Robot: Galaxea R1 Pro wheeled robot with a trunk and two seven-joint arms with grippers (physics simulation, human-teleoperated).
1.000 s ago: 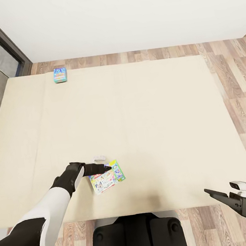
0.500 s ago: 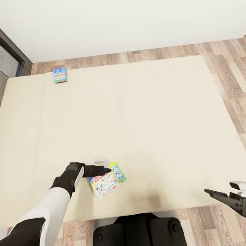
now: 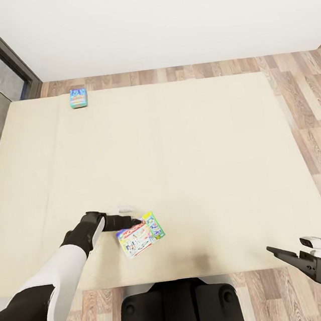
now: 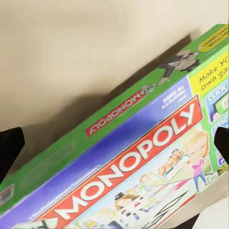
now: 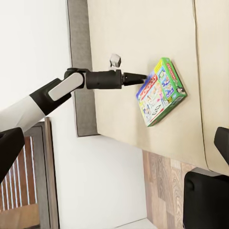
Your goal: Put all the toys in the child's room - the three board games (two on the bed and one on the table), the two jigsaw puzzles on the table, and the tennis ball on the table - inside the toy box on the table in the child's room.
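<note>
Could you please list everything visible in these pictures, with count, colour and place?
Monopoly box: one, green, white and red, near edge of the bed, at the left gripper's tips.
Small blue game box: one, far left corner of the bed.
Bed: one, beige mattress, centre.
Wood floor: brown planks, around the bed.
Wall: white, beyond the bed.
Left gripper: black, at the Monopoly box's edge; grip unclear.
Right gripper: black, over the bed's near right corner, holding nothing.

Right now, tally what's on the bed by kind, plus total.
Monopoly board game: 1, at the left gripper
Small blue board game: 1, near the bed's far edge
Total: 2
</note>
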